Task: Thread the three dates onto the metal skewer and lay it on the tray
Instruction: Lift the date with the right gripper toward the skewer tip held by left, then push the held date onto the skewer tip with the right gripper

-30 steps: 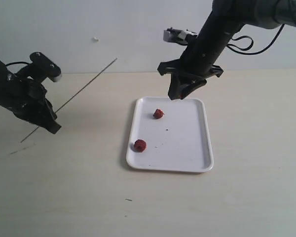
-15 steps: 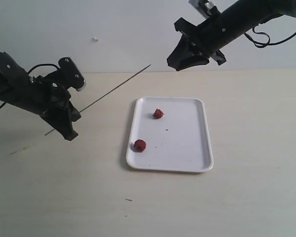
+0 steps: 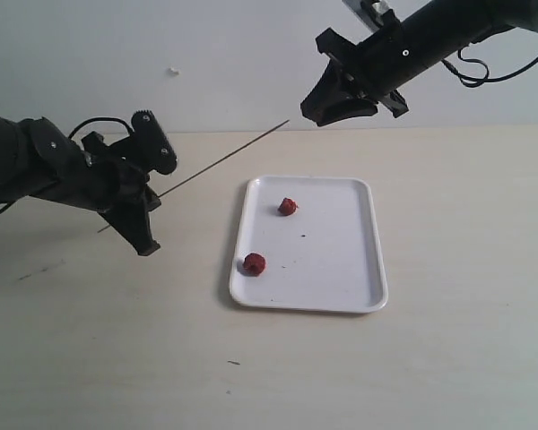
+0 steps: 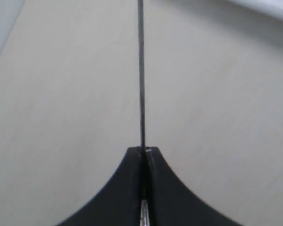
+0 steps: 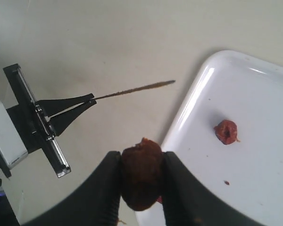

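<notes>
- The metal skewer is up off the table, slanting towards the right gripper.
- The left gripper is pinched tight on its lower part.
- The right gripper clamps the held date, raised and clear of the skewer's tip.
- The far date and the near date lie apart on the tray.

Swung left gripper with metal skewer rightward, nearer the tray; raised right gripper, date pinched, up and back.
</notes>
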### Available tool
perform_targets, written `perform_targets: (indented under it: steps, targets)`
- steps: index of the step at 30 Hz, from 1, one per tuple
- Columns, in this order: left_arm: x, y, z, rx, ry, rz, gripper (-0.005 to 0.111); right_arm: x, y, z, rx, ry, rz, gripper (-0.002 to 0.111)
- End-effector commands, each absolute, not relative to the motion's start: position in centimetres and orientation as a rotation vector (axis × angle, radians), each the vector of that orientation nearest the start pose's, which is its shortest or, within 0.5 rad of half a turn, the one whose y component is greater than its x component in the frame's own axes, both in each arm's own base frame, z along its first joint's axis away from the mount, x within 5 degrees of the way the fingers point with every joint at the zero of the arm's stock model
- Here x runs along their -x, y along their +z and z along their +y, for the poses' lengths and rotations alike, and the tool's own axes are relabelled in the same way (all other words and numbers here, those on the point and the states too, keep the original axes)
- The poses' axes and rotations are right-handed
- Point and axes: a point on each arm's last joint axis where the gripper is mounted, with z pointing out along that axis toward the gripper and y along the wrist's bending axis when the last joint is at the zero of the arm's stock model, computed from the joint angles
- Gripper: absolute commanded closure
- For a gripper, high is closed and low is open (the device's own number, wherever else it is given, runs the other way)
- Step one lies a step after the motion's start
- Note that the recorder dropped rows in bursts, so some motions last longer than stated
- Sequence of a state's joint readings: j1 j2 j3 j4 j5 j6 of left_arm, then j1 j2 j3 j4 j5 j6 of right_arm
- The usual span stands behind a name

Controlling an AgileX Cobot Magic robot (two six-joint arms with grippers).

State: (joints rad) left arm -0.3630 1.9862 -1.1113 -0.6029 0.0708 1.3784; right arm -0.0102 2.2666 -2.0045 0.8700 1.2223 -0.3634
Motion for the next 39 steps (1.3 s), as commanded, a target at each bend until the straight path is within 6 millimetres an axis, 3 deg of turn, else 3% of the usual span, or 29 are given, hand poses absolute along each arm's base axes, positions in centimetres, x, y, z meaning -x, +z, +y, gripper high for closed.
perform_targets:
  steps: [1,15,24,30,39]
  targets:
    - [-37.2,13.7,-15.5,-1.318,0.146,2.005,0.107,-48.3,24.1,6.0,0.154,1.117,2.575,0.08]
    - [-37.2,13.8,-15.7,-1.314,0.155,1.994,0.107,-48.5,23.4,6.0,0.206,1.106,2.569,0.08]
    - [-37.0,13.8,-16.5,-1.317,0.153,1.977,0.107,-49.5,22.8,3.9,0.049,1.295,2.455,0.08]
    - [-37.0,13.9,-16.5,-1.316,0.154,1.975,0.107,-49.9,21.0,2.9,0.011,1.31,2.465,0.08]
    - [-37.0,13.9,-16.5,-1.327,0.163,1.965,0.107,-50.3,20.2,3.0,0.003,1.359,2.433,0.08]
